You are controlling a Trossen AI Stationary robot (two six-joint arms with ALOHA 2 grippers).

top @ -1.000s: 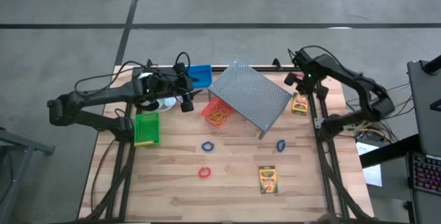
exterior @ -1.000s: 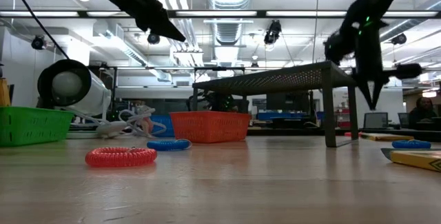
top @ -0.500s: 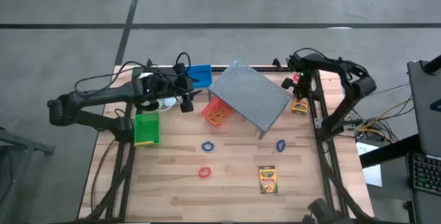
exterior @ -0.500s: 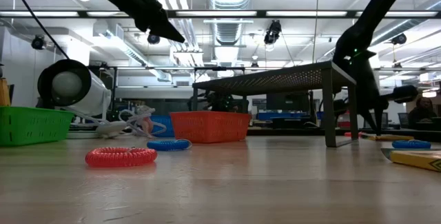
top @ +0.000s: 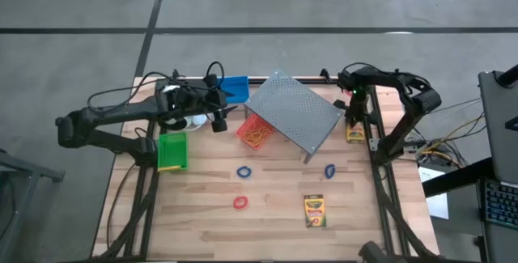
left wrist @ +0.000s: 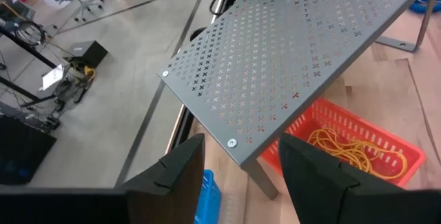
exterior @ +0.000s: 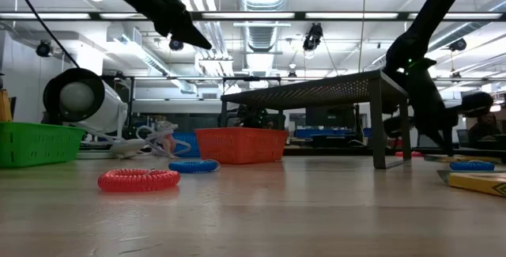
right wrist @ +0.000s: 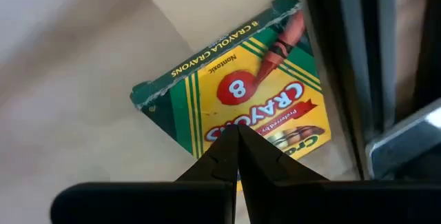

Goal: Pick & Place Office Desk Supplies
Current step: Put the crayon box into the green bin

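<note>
The right end effector (top: 354,109) sits low over the crayon box (right wrist: 238,107) at the right of the overhead frame, beside the metal rack (top: 293,114). Its fingers (right wrist: 234,151) are pressed together, tips meeting just above the box and gripping nothing. This looks like the approach to a pick: the next move calls for spreading the fingers to straddle the box. The left end effector (top: 218,111), spread and empty, hovers at upper left near the red-orange bin (top: 255,132).
</note>
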